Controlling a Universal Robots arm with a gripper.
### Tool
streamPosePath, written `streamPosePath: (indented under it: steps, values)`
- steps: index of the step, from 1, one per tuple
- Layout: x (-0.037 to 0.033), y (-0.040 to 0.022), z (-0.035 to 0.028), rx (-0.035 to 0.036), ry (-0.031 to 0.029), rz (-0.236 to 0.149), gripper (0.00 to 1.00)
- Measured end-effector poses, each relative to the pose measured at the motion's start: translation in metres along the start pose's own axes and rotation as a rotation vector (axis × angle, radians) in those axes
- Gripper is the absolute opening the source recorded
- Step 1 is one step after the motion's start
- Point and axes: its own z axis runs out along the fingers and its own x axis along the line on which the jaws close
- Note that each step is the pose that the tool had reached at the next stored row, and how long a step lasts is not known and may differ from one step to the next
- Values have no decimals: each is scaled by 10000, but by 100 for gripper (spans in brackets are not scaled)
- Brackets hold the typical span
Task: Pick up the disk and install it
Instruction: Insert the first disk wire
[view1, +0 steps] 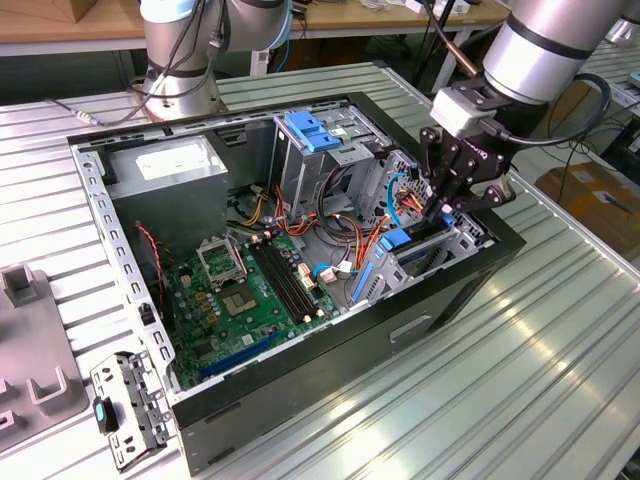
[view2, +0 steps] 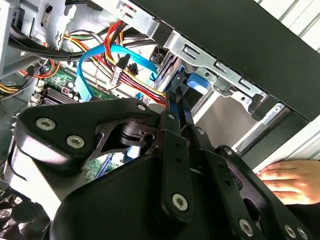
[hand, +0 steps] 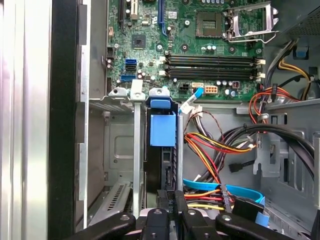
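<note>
The disk (hand: 161, 165) stands on edge in the drive cage (view1: 455, 245) at the front corner of the open computer case, on the exterior view's right. Its blue end handle (view1: 397, 240) (hand: 162, 127) faces the motherboard. My gripper (view1: 445, 208) reaches down into the cage from above, shut, with its fingertips (hand: 165, 200) at the end of the disk away from the handle. In the second wrist view the two fingers (view2: 176, 107) lie together and point at the blue plastic (view2: 195, 82) of the disk. I cannot tell whether they pinch any part of it.
The case holds a green motherboard (view1: 250, 290), a grey power supply (view1: 170, 165), another blue-handled bay (view1: 315, 133) and bundles of cables (hand: 220, 145). A person's hand (view2: 285, 180) rests beside the case. A metal bracket (view1: 125, 405) and a grey fixture (view1: 30, 350) lie on the table.
</note>
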Motion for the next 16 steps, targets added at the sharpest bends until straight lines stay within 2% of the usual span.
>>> streamPosePath:
  steps: [3, 9, 10, 11, 12, 14, 16]
  values:
    - [1, -1, 47, -38, 4, 1, 16]
    - [1, -1, 60, -51, -9, 1, 17]
    - [1, -1, 48, -51, -6, 1, 23]
    - [0, -2, 24, -51, -5, 1, 23]
    - [-1, -4, -34, -51, -2, 0, 30]
    - [-2, -4, -92, -51, 1, 2, 30]
    - [-2, -4, -95, -51, -2, 2, 30]
